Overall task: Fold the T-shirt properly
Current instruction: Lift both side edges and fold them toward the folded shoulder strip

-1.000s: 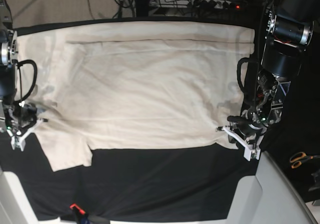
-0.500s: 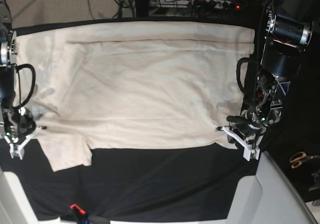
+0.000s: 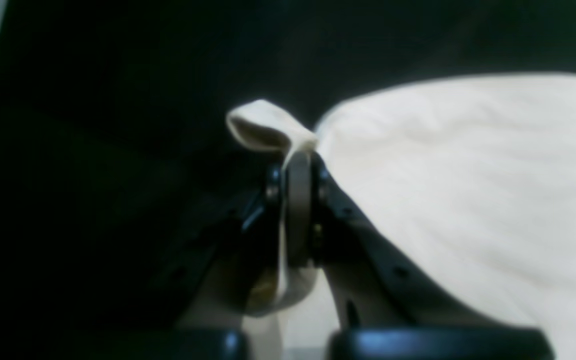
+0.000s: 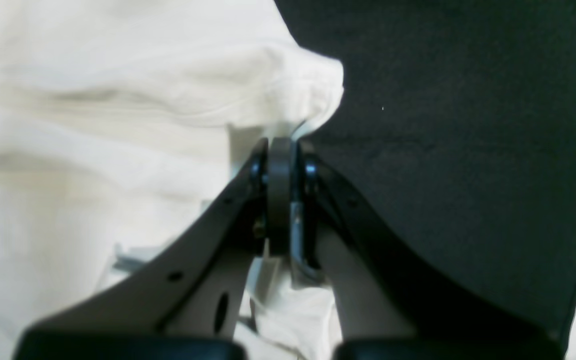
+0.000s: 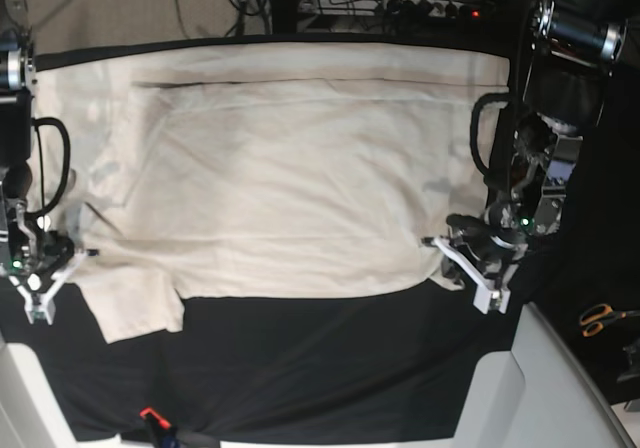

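Note:
The cream T-shirt (image 5: 290, 168) lies spread flat on the black table cover (image 5: 320, 368), one sleeve (image 5: 135, 303) hanging toward the front left. At the shirt's front right corner my left gripper (image 5: 445, 250) is shut on the hem. In the left wrist view its jaws (image 3: 298, 165) pinch a small fold of cloth (image 3: 263, 125) that pokes out above them. My right gripper (image 5: 72, 260) sits at the shirt's left edge beside the sleeve. The right wrist view shows it (image 4: 280, 150) shut, with T-shirt (image 4: 118, 100) cloth bunched at its tip.
Orange-handled scissors (image 5: 600, 318) lie off the cover at the right. Cables and a power strip (image 5: 420, 3) run behind the table. A small red-tipped object (image 5: 150, 415) sits at the front edge. Pale panels (image 5: 540, 388) flank the front corners.
My right gripper has closed on the shirt's left edge. The left gripper has drawn the front right corner slightly inward, to the left.

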`<act>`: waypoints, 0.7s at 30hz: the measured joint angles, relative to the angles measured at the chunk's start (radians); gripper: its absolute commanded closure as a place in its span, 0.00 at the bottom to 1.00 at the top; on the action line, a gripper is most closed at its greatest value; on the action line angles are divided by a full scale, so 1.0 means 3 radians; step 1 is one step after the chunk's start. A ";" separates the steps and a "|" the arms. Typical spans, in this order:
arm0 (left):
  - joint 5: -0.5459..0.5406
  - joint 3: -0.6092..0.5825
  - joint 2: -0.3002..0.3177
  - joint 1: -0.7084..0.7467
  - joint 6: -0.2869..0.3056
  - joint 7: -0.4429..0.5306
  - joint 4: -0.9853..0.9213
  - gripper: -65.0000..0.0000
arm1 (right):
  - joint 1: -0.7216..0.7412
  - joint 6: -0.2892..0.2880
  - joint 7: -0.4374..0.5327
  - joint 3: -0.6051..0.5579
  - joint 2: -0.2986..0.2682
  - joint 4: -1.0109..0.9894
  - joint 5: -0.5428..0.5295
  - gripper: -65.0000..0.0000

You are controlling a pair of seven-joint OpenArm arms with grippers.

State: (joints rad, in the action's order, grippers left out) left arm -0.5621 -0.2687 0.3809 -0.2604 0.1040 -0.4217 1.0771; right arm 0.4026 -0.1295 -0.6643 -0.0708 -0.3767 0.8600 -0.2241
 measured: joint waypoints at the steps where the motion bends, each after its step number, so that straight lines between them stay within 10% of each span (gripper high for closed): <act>1: 0.0004 0.0032 -0.0004 0.0061 0.0006 -0.0065 0.0114 1.00 | -0.0043 -0.0004 -0.0022 0.0003 0.0000 0.0084 0.0000 0.98; 9: 0.0027 0.0759 0.0032 0.0612 0.0003 -0.0516 0.0994 1.00 | -0.0434 -0.0006 -0.0217 0.0350 0.0036 0.0701 -0.0010 0.97; 21: -0.0018 0.0765 0.0215 0.1096 0.0017 -0.0567 0.1293 1.00 | -0.0837 -0.0006 -0.0501 0.0580 0.0058 0.1118 -0.0034 0.97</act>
State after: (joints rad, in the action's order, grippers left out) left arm -0.5674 -0.0391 0.4454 0.0685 0.1089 -0.5919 1.4651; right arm 0.1516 -0.1314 -0.8146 0.1032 -0.3592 1.1954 -0.2344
